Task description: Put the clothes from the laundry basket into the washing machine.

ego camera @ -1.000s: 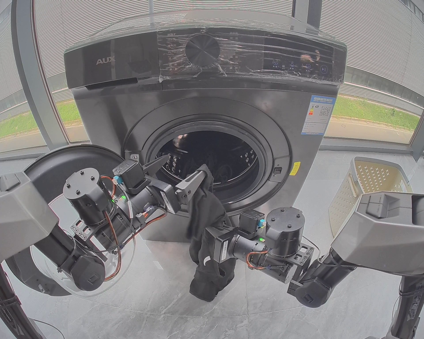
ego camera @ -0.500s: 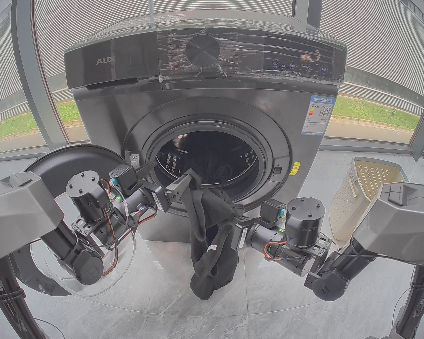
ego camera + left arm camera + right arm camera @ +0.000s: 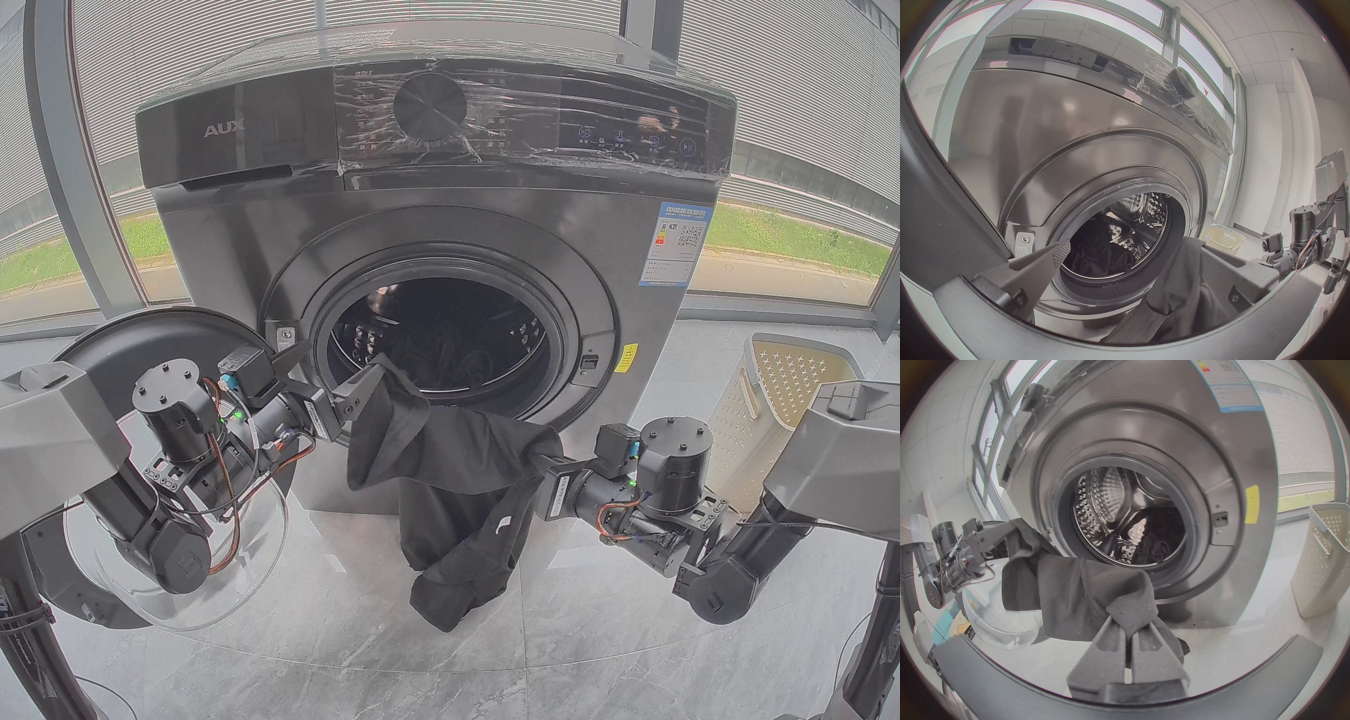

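Observation:
A black garment (image 3: 450, 459) is stretched out in front of the open washing machine (image 3: 609, 272), below the drum opening (image 3: 441, 333), and its lower part hangs close to the floor. My right gripper (image 3: 546, 466) is shut on the garment's right end (image 3: 1129, 603), low and right of the opening. My left gripper (image 3: 342, 358) stands open at the opening's left edge, with the garment's (image 3: 1181, 290) other end draped over one finger (image 3: 361, 386). Dark clothes (image 3: 1162, 540) lie inside the drum. The cream laundry basket (image 3: 787, 384) stands on the floor to the right.
The machine's round door (image 3: 141, 347) is swung open to the left, behind my left arm. The grey tiled floor (image 3: 309, 647) in front of the machine is bare. Glass walls stand behind the machine.
My right gripper has moved right and up with the garment. My left gripper has drawn back to the left. The garment, which hung in a bunch, is now spread between them.

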